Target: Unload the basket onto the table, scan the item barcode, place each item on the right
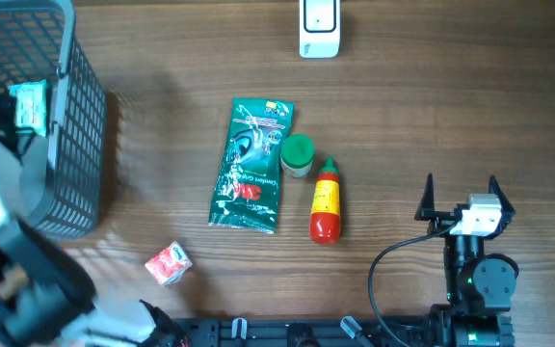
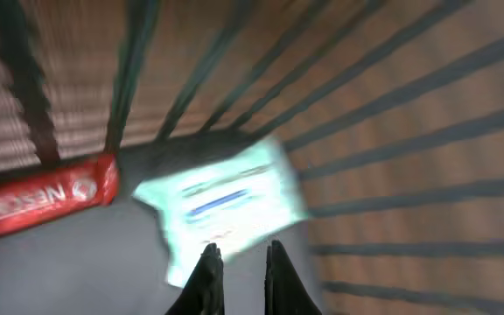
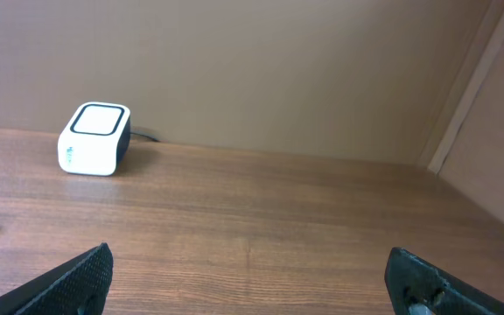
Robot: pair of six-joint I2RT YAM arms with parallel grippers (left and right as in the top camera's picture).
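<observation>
Basket [image 1: 77, 145] wire-mesh, dark; left tool [image 2: 241, 251] closed tight above rectangular pale carton [image 2: 226, 210]; right tool [image 3: 248, 262] gaping, empty.

The table [image 1: 432, 106] is showing brown wood grain. At twelve o'clock, the scanner [image 1: 319, 27] is presenting white, dark-outlined on its face. At centre, the pouch [image 1: 251, 166] is displaying green with white and red print, and the bottle [image 1: 326, 204] red with a yellow label. At nine o'clock, the basket [image 1: 83, 135] is showing grey grid mesh.
</observation>
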